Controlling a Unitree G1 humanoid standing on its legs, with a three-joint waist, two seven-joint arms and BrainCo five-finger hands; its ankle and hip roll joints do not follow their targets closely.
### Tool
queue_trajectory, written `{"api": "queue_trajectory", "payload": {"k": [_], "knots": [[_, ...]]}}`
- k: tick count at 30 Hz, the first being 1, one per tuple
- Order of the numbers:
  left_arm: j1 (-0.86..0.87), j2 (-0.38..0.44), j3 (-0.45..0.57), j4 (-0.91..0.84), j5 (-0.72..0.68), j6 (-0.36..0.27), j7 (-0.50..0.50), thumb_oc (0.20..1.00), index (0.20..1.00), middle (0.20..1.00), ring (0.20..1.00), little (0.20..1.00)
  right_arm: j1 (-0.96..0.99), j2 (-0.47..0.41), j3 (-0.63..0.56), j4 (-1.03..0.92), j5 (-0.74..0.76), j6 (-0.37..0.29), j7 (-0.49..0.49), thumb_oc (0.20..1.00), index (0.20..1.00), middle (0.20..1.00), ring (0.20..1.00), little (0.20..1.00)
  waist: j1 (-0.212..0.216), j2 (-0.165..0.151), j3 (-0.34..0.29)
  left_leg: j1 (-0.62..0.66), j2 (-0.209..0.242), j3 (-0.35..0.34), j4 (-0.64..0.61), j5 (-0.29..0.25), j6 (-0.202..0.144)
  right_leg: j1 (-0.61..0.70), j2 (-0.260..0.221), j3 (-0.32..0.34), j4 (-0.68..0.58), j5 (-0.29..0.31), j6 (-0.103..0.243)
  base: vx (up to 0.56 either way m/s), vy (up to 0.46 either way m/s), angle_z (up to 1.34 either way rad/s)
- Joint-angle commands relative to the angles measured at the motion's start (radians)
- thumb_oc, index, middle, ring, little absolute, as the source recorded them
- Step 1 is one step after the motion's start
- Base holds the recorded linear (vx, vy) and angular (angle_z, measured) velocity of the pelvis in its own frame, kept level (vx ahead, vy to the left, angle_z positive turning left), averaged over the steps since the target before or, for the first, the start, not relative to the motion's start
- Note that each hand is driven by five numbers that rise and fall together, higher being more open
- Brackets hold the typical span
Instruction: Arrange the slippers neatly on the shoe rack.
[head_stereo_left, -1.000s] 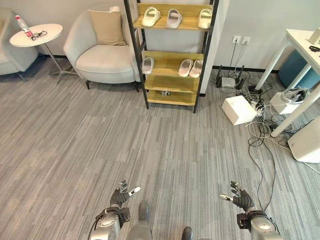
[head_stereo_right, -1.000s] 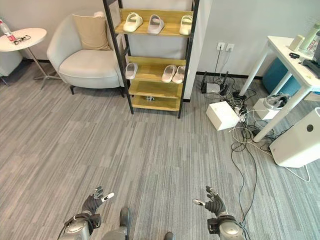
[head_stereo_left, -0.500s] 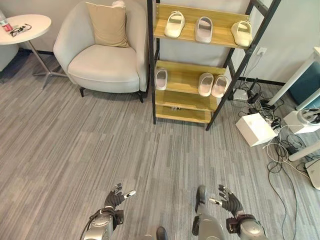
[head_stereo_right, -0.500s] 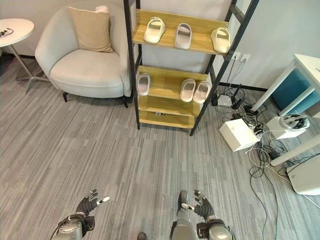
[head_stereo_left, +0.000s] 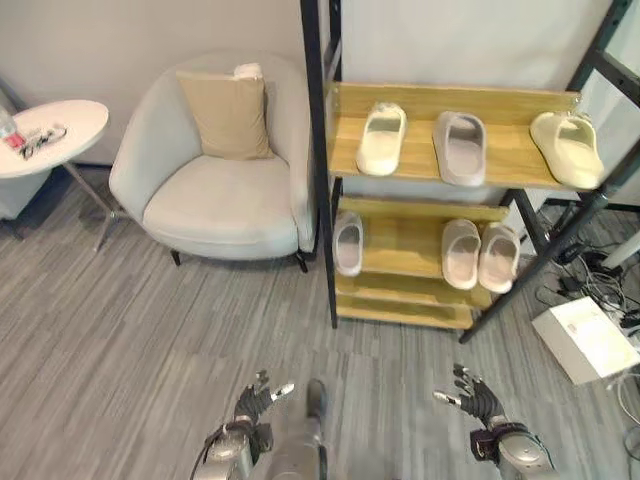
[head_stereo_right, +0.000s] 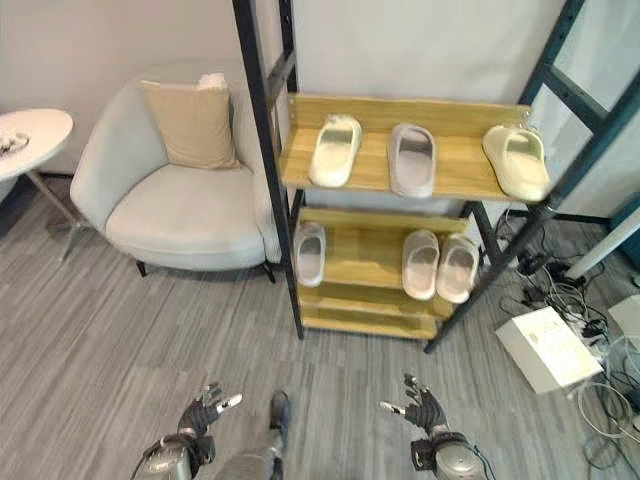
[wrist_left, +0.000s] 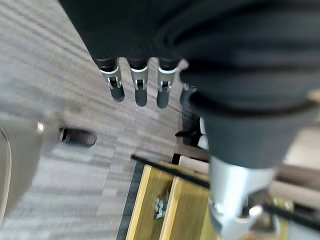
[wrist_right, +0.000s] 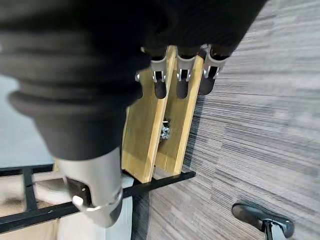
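My left hand (head_stereo_left: 252, 405) has its fingers (wrist_left: 137, 86) straight and spread, holding nothing, well above the floor (head_stereo_left: 120, 340) short of the rack (head_stereo_left: 400, 310). My right hand (head_stereo_left: 477, 398) matches it: fingers (wrist_right: 180, 80) straight, empty, pointed at the rack's bottom shelf.

The slippers sit well ahead of both hands. On the top shelf (head_stereo_left: 345, 160) lie three: a cream slipper (head_stereo_left: 381, 138) toward the left edge, a grey slipper (head_stereo_left: 459, 147) in the middle, and a yellowish slipper (head_stereo_left: 567, 148) at the right edge, turned askew. On the middle shelf (head_stereo_left: 400, 240) a lone slipper (head_stereo_left: 347, 243) lies at the left edge, just beside the black post, and a pair (head_stereo_left: 480, 254) lies side by side, touching, toward the right. The bottom shelf holds only a small dark object I cannot identify.

I judge these to be moulded foam: light, slightly springy, not fragile, with smooth soles that should slide easily on wood. I'd take each by the strap arch or pinch across the sides.
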Motion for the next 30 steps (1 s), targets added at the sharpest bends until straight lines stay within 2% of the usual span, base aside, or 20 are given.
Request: {"api": "queue_trajectory", "payload": {"k": [1, 2, 5, 6, 8, 9, 10, 11, 12, 13, 14, 15, 17, 18, 20, 22, 24, 25, 29, 30], "knots": [[-0.054, 0.014, 0.004, -0.049, 0.015, -0.035, -0.018, 1.000, 1.000, 1.000, 1.000, 1.000, -0.055, 0.016, -0.010, -0.044, -0.001, -0.025, 0.005, 1.000, 1.000, 1.000, 1.000, 1.000, 0.020, -0.010, 0.000, 0.156, 0.045, -0.006, 0.000, -0.018, 0.049, -0.177, 0.032, 0.010, 0.181, 0.073, 0.062, 0.24, 0.211, -1.37], [-0.061, 0.020, 0.008, -0.043, 0.015, -0.034, -0.015, 1.000, 1.000, 1.000, 1.000, 1.000, -0.062, 0.025, 0.001, -0.046, -0.010, -0.021, 0.007, 1.000, 1.000, 1.000, 1.000, 1.000, 0.019, -0.008, 0.011, 0.181, 0.045, 0.008, -0.005, -0.034, 0.058, -0.229, 0.015, 0.003, 0.247, 0.094, 0.073, 0.22, 0.118, -1.33], [-0.072, 0.035, 0.017, -0.045, 0.014, -0.038, -0.015, 1.000, 1.000, 1.000, 1.000, 1.000, -0.041, 0.032, -0.018, -0.066, -0.007, -0.021, 0.006, 1.000, 1.000, 1.000, 1.000, 1.000, 0.002, 0.004, 0.018, 0.225, 0.058, 0.003, -0.021, -0.060, 0.046, -0.257, -0.050, -0.001, 0.142, 0.169, 0.080, 0.24, -0.155, 0.13], [-0.083, 0.039, 0.018, -0.042, 0.014, -0.037, -0.009, 1.000, 1.000, 1.000, 1.000, 1.000, -0.027, 0.042, -0.027, -0.084, -0.007, -0.019, 0.002, 1.000, 1.000, 1.000, 1.000, 1.000, -0.014, 0.010, 0.027, 0.259, 0.091, -0.010, -0.025, -0.080, 0.022, -0.290, -0.127, 0.021, 0.083, 0.249, 0.102, 0.25, -0.349, 0.98], [-0.090, 0.041, 0.018, -0.045, 0.012, -0.038, -0.007, 1.000, 1.000, 1.000, 1.000, 1.000, -0.017, 0.044, -0.031, -0.093, -0.022, -0.014, -0.002, 1.000, 1.000, 1.000, 1.000, 1.000, -0.024, 0.009, 0.030, 0.286, 0.120, -0.018, -0.019, -0.096, -0.002, -0.306, -0.191, 0.023, 0.063, 0.319, 0.134, 0.27, -0.481, 0.43], [-0.093, 0.046, 0.019, -0.050, 0.006, -0.040, -0.004, 1.000, 1.000, 1.000, 1.000, 1.000, -0.012, 0.040, -0.034, -0.097, -0.029, -0.012, -0.001, 1.000, 1.000, 1.000, 1.000, 1.000, -0.029, 0.007, 0.026, 0.292, 0.142, -0.022, -0.015, -0.096, -0.019, -0.312, -0.197, 0.042, 0.067, 0.334, 0.148, 0.22, -0.503, 0.47], [-0.093, 0.044, 0.017, -0.050, 0.005, -0.040, -0.006, 1.000, 1.000, 1.000, 1.000, 1.000, -0.013, 0.040, -0.033, -0.098, -0.030, -0.010, 0.002, 1.000, 1.000, 1.000, 1.000, 1.000, -0.027, 0.008, 0.022, 0.295, 0.151, -0.020, -0.014, -0.092, -0.028, -0.302, -0.189, 0.026, 0.069, 0.311, 0.149, 0.20, -0.572, 0.38], [-0.082, 0.043, 0.018, -0.050, 0.003, -0.038, -0.011, 1.000, 1.000, 1.000, 1.000, 1.000, -0.018, 0.033, -0.025, -0.084, -0.028, -0.008, 0.007, 1.000, 1.000, 1.000, 1.000, 1.000, -0.020, 0.013, 0.005, 0.296, 0.193, -0.020, -0.017, -0.083, -0.052, -0.281, -0.158, -0.012, 0.063, 0.241, 0.145, 0.13, -0.581, 0.27], [-0.082, 0.040, 0.021, -0.050, -0.015, -0.036, -0.009, 1.000, 1.000, 1.000, 1.000, 1.000, -0.021, 0.023, -0.015, -0.082, -0.013, -0.010, 0.013, 1.000, 1.000, 1.000, 1.000, 1.000, -0.022, 0.036, 0.004, 0.278, 0.248, -0.036, -0.005, -0.020, -0.084, -0.274, -0.105, -0.020, 0.073, 0.193, 0.115, 0.10, -0.710, 0.30], [-0.086, 0.031, 0.020, -0.040, -0.021, -0.038, -0.012, 1.000, 1.000, 1.000, 1.000, 1.000, -0.020, 0.006, -0.006, -0.079, 0.006, -0.015, 0.017, 1.000, 1.000, 1.000, 1.000, 1.000, -0.029, 0.049, 0.006, 0.254, 0.275, -0.056, 0.023, 0.027, -0.088, -0.252, -0.058, -0.037, 0.057, 0.169, 0.086, 0.03, -0.620, 0.07], [-0.092, 0.020, 0.012, -0.033, -0.022, -0.039, -0.010, 1.000, 1.000, 1.000, 1.000, 1.000, -0.024, -0.010, -0.004, -0.069, 0.008, -0.016, 0.018, 1.000, 1.000, 1.000, 1.000, 1.000, -0.029, 0.058, 0.009, 0.241, 0.273, -0.077, 0.033, 0.069, -0.092, -0.229, -0.035, -0.051, 0.033, 0.163, 0.073, 0.00, -0.394, 0.06], [-0.092, 0.020, 0.012, -0.033, -0.022, -0.040, -0.010, 1.000, 1.000, 1.000, 1.000, 1.000, -0.024, -0.010, -0.004, -0.069, 0.008, -0.016, 0.018, 1.000, 1.000, 1.000, 1.000, 1.000, -0.031, 0.059, 0.009, 0.241, 0.273, -0.079, 0.033, 0.070, -0.092, -0.227, -0.035, -0.053, 0.032, 0.164, 0.073, 0.00, -0.260, 0.12], [-0.092, 0.008, 0.009, -0.039, -0.026, -0.034, -0.013, 1.000, 1.000, 1.000, 1.000, 1.000, -0.024, -0.024, -0.013, -0.069, 0.016, -0.014, 0.015, 1.000, 1.000, 1.000, 1.000, 1.000, -0.044, 0.059, 0.013, 0.218, 0.271, -0.022, 0.077, 0.088, -0.079, -0.207, -0.024, -0.073, 0.018, 0.156, 0.057, -0.01, -0.221, 0.16], [-0.092, 0.002, 0.001, -0.040, -0.020, -0.033, -0.020, 1.000, 1.000, 1.000, 1.000, 1.000, -0.026, -0.034, -0.017, -0.069, 0.016, -0.010, 0.014, 1.000, 1.000, 1.000, 1.000, 1.000, -0.046, 0.054, 0.013, 0.210, 0.239, 0.005, 0.099, 0.069, -0.068, -0.191, -0.016, -0.082, 0.000, 0.154, 0.048, 0.00, -0.231, 0.04], [-0.094, -0.003, -0.007, -0.039, -0.013, -0.034, -0.021, 1.000, 1.000, 1.000, 1.000, 1.000, -0.035, -0.039, -0.018, -0.067, 0.016, -0.008, 0.014, 1.000, 1.000, 1.000, 1.000, 1.000, -0.036, 0.050, 0.012, 0.199, 0.167, -0.034, 0.103, 0.022, -0.054, -0.181, -0.007, -0.073, -0.019, 0.157, 0.041, 0.03, -0.162, 0.11], [-0.094, -0.007, -0.016, -0.035, -0.005, -0.034, -0.021, 1.000, 1.000, 1.000, 1.000, 1.000, -0.043, -0.037, -0.016, -0.055, 0.018, -0.008, 0.013, 1.000, 1.000, 1.000, 1.000, 1.000, -0.031, 0.041, 0.004, 0.197, 0.106, -0.046, 0.104, -0.037, -0.029, -0.181, -0.003, -0.066, -0.026, 0.161, 0.038, 0.03, -0.083, -0.10], [-0.093, -0.006, -0.018, -0.039, -0.005, -0.034, -0.021, 1.000, 1.000, 1.000, 1.000, 1.000, -0.045, -0.035, -0.015, -0.053, 0.018, -0.007, 0.013, 1.000, 1.000, 1.000, 1.000, 1.000, -0.031, 0.040, 0.000, 0.200, 0.094, -0.037, 0.104, -0.050, -0.019, -0.180, -0.002, -0.068, -0.023, 0.160, 0.036, 0.00, -0.005, -0.16], [-0.095, -0.004, -0.030, -0.043, -0.002, -0.029, -0.022, 1.000, 1.000, 1.000, 1.000, 1.000, -0.043, -0.029, -0.015, -0.058, 0.019, -0.006, 0.007, 1.000, 1.000, 1.000, 1.000, 1.000, -0.040, 0.043, -0.007, 0.202, 0.095, 0.006, 0.101, -0.058, -0.006, -0.188, 0.000, -0.071, -0.012, 0.150, 0.035, -0.02, 0.060, -0.12], [-0.097, 0.000, -0.038, -0.044, 0.001, -0.028, -0.024, 1.000, 1.000, 1.000, 1.000, 1.000, -0.034, -0.018, -0.022, -0.075, 0.016, -0.005, 0.003, 1.000, 1.000, 1.000, 1.000, 1.000, -0.044, 0.042, -0.015, 0.223, 0.081, 0.000, 0.068, -0.077, 0.001, -0.191, -0.009, -0.073, -0.004, 0.156, 0.040, 0.00, 0.087, 0.18], [-0.098, 0.004, -0.037, -0.046, 0.005, -0.023, -0.025, 1.000, 1.000, 1.000, 1.000, 1.000, -0.023, -0.010, -0.033, -0.086, 0.009, -0.004, 0.002, 1.000, 1.000, 1.000, 1.000, 1.000, -0.051, 0.038, -0.015, 0.239, 0.072, 0.002, 0.034, -0.082, 0.014, -0.199, -0.017, -0.071, 0.005, 0.168, 0.051, -0.01, 0.077, 0.11]]}}
